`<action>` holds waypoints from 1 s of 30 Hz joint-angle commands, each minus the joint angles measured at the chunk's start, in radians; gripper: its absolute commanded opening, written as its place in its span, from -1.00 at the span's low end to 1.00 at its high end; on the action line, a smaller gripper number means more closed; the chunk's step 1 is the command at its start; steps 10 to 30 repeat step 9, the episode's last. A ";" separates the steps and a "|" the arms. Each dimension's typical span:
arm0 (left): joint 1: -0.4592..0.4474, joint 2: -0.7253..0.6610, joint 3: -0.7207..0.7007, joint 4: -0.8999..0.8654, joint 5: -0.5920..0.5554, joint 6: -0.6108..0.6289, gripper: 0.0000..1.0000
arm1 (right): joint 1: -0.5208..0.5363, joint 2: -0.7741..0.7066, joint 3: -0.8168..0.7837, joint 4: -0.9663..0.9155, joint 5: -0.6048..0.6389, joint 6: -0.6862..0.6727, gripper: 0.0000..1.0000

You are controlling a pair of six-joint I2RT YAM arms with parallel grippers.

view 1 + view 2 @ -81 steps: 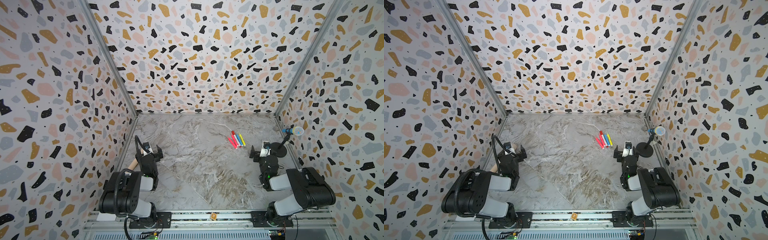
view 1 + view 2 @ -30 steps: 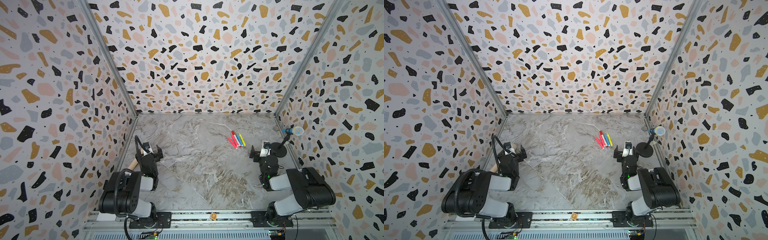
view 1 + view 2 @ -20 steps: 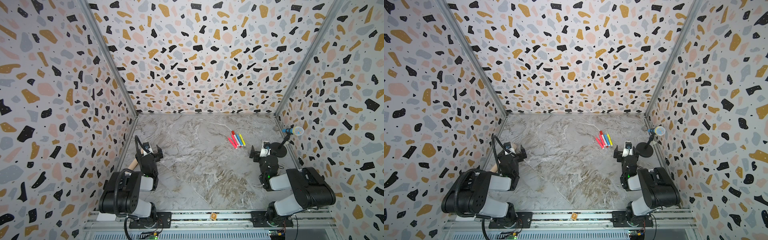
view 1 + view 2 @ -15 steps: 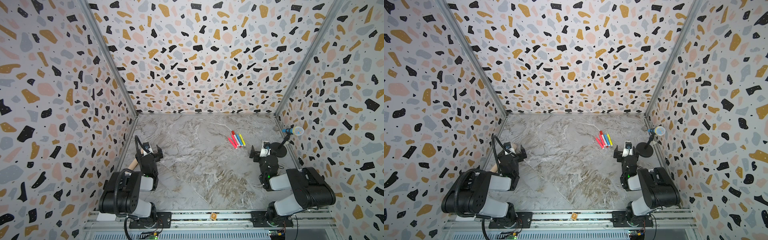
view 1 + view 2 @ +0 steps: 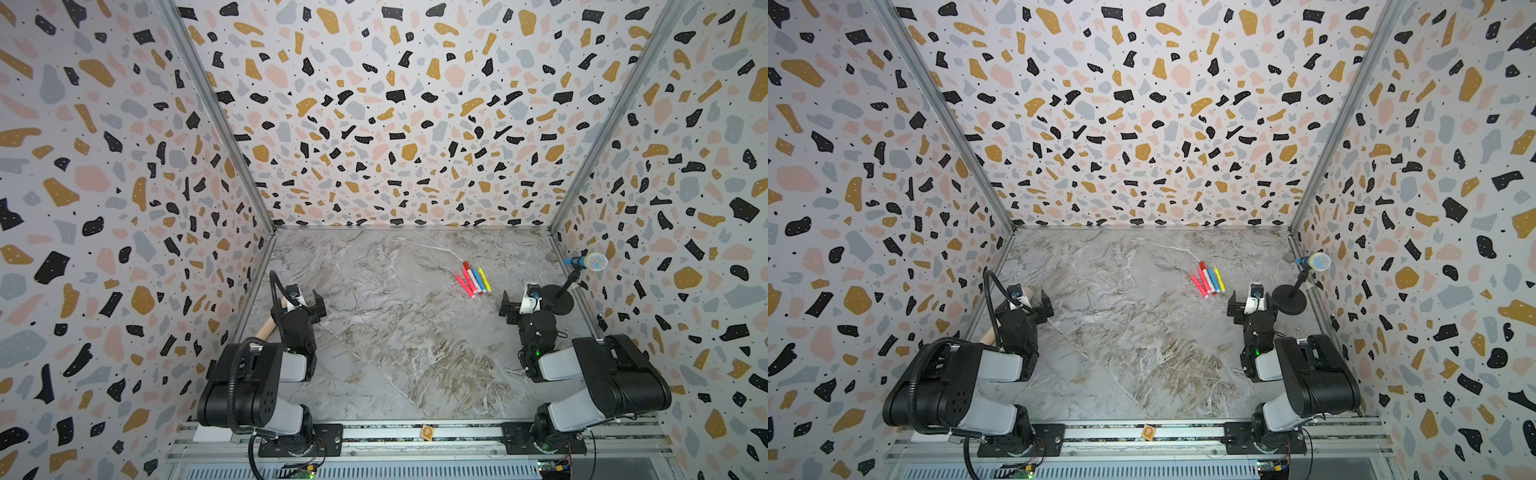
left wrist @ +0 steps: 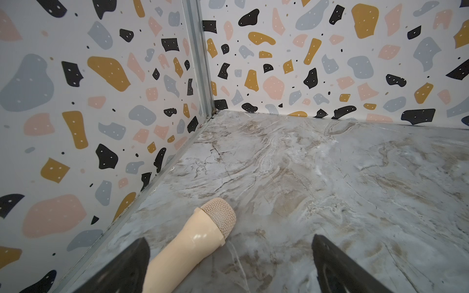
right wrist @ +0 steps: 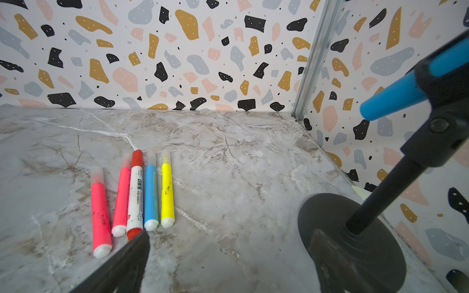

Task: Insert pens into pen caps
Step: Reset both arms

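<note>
- Top views: in both top views my left gripper [image 5: 297, 305] and right gripper [image 5: 521, 307] sat low and wide open, holding nothing. The pens [image 5: 473, 282] lay in a tight row on the table [image 5: 395, 340], far-right side, near my right gripper but apart from it.
- Left wrist: left gripper [image 6: 229, 239] gaped over marble, with the beige mic-shaped stick [image 6: 200, 241] lying below, close by one finger (not mine to grab). No pen showed there, so I judged the reach was the right arm's job.
- Right wrist: right gripper [image 7: 229, 236] was open, with the pens [image 7: 134, 192] just ahead. The pen caps [image 7: 137, 157] looked already seated on the far ends, one red and the rest frosted. I saw no loose ones.
- The barrels were packed side by side, so the clean pick was an outer one, the yellow pen [image 7: 167, 190]. I'd have set the jaws across the barrel, narrowed first, clear of the blue pen [image 7: 151, 192] and the mic stand [image 7: 350, 233].
</note>
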 commanded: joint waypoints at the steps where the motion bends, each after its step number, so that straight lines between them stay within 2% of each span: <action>1: -0.005 0.006 0.016 0.029 0.002 0.005 0.99 | -0.001 -0.020 0.000 -0.005 -0.002 0.007 0.98; 30: -0.005 -0.014 0.004 0.031 -0.002 -0.002 0.99 | -0.001 -0.019 0.004 -0.010 -0.007 0.009 0.98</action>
